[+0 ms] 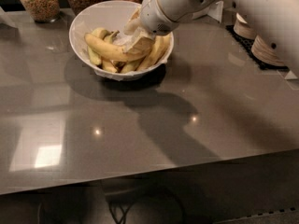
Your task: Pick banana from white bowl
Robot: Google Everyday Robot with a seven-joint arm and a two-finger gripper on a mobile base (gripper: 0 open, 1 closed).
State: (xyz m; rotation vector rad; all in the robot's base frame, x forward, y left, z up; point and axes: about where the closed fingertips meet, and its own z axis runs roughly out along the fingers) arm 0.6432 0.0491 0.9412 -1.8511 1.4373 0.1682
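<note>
The white bowl stands at the back of the grey table and holds several bananas on a crumpled paper liner. The long yellow banana lies across the top of the pile, running left to right. My gripper reaches down into the bowl from the upper right and sits at the right end of that banana, touching or nearly touching it. Shorter bananas lie under and to the right of the gripper. The white arm covers the bowl's far right rim.
Glass jars of dry food stand behind the bowl at the back left. Stacked off-white disposable bowls and plates sit on a black mat at the right. The table's front edge runs along the bottom.
</note>
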